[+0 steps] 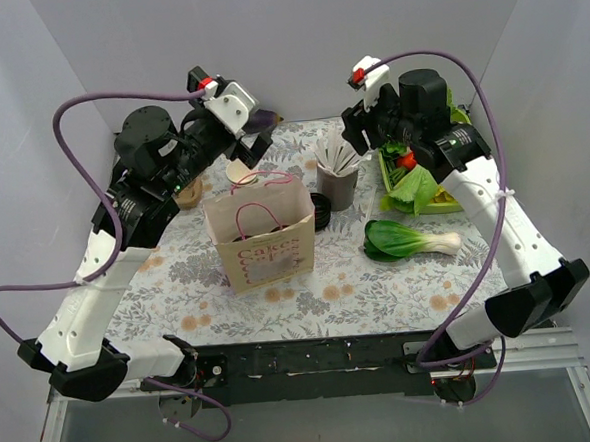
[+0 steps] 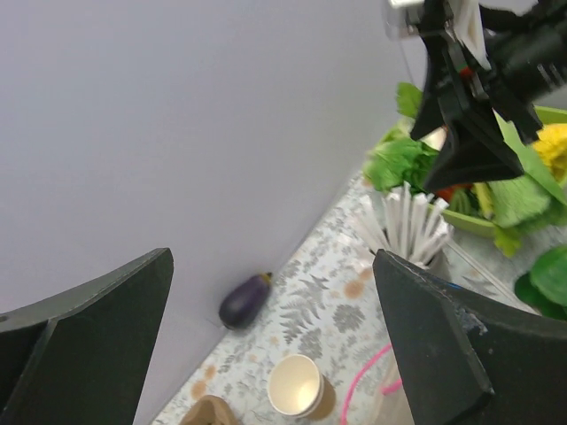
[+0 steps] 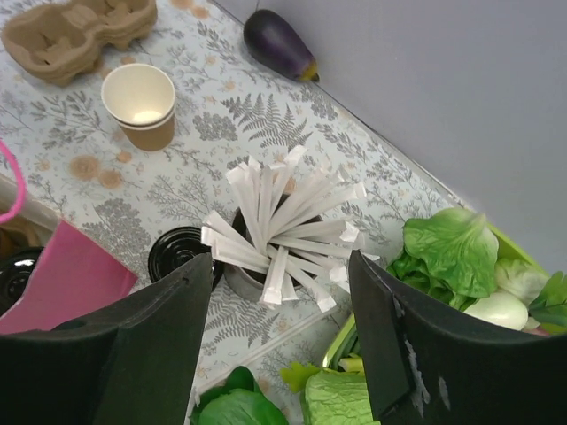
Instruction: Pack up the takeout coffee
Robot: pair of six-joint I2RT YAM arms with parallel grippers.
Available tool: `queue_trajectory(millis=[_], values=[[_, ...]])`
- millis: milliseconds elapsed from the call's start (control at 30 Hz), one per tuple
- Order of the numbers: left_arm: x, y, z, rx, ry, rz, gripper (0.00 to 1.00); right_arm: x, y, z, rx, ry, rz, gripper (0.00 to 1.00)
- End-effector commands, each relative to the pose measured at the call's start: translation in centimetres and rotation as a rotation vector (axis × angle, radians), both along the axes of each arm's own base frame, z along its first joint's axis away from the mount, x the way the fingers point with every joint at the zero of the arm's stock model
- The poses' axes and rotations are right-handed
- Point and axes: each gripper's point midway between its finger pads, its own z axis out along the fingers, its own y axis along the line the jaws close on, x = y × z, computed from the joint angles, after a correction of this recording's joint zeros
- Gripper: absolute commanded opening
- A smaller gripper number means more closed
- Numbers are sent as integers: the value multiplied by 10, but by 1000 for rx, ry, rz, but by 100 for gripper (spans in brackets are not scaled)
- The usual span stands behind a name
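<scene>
1. Below the left gripper, just ahead of its jaws, the small kraft-brown paper cup with a white inside stands upright on the fern-printed tablecloth. It has no lid on it and nothing touches it.
2. The left gripper's jaws are spread as wide as they go and hold nothing.
3. The right gripper hangs directly above the dark grey cup of white wrapped sticks. Its jaws are well apart and empty.
4. A round black plastic lid lies flat on the cloth just off the right gripper's left finger, beside the stick cup. From this gripper the paper cup is farther off on the same side, toward the tan moulded-pulp carrier.
5. The tan paper bag with pink handles stands open-mouthed on the near side of the left gripper, and the paper cup is outside it.
6. The step appears to be a late one, with a black-lidded coffee already sitting in a pulp carrier inside the bag.
7. The next move probably calls for the arms to draw back, leaving the thin lid where it lies.
</scene>
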Motion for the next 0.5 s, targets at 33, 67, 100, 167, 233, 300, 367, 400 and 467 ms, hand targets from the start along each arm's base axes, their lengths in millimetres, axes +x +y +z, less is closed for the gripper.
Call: queue_trajectory(millis=[33, 67, 100, 167, 233, 300, 367, 400, 467], values=[[12, 27, 16, 1, -78, 150, 98, 13, -8, -13, 4, 42, -21, 68], [14, 33, 13, 11, -73, 181, 98, 14, -9, -16, -2, 49, -24, 67], [17, 39, 10, 1, -54, 213, 98, 16, -10, -18, -6, 48, -24, 67], [28, 52, 5, -16, 3, 291, 98, 20, -14, -30, -23, 64, -35, 66], [40, 64, -13, 3, 84, 351, 98, 25, -21, -36, -16, 79, -61, 67], [49, 82, -26, 5, 136, 427, 98, 29, -27, -45, -11, 110, -83, 66], [60, 100, -43, -11, 196, 493, 98, 34, -34, -56, -5, 148, -106, 66], [71, 123, -52, -44, 236, 554, 98, 35, -35, -59, 1, 161, -110, 66], [82, 148, -67, -72, 277, 609, 98, 35, -37, -62, 16, 180, -106, 66]])
